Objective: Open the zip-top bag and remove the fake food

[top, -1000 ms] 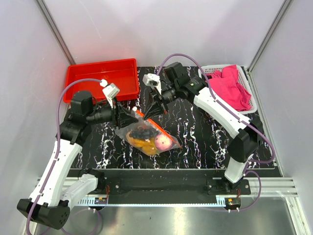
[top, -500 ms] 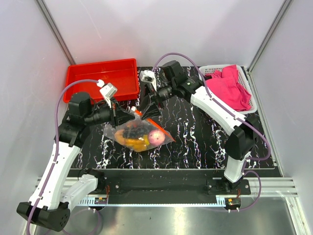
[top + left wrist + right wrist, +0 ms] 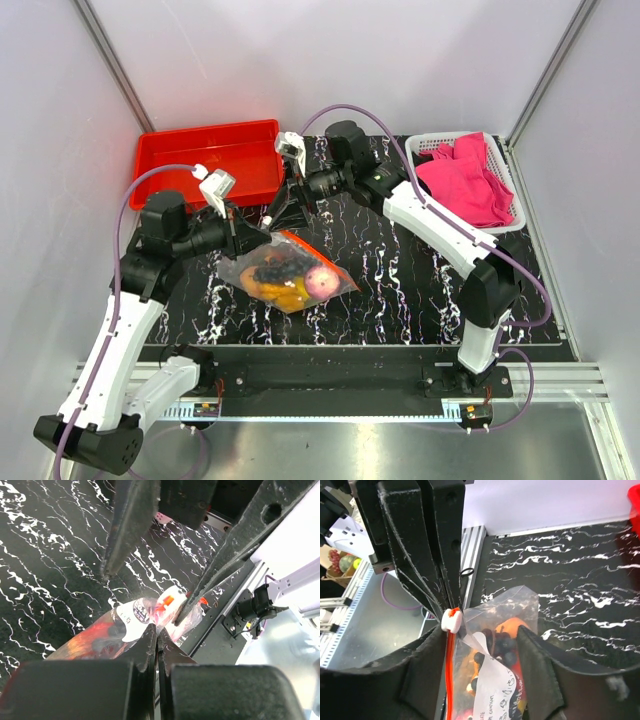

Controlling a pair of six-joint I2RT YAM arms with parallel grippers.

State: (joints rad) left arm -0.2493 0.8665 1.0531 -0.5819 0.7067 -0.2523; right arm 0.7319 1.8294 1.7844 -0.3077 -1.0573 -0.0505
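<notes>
Nearest, just below both end effectors: the clear crinkly zip-top bag (image 3: 292, 272) with an orange-red zip strip, belly hanging in the air above the black marbled table (image 3: 420, 270). The small plastic fake food (image 3: 300, 283) (yellow, purple, peachy ball) is all inside. Next, the left end effector (image 3: 247, 238) is pressed together, pinching the bag's zip corner by the white slider (image 3: 451, 621), probably to anchor it for the pull. Beyond it, the right end effector (image 3: 280, 212) is spread wide, fingers straddling the bag mouth and gripping nothing. How far the zip is open, cannot tell.
</notes>
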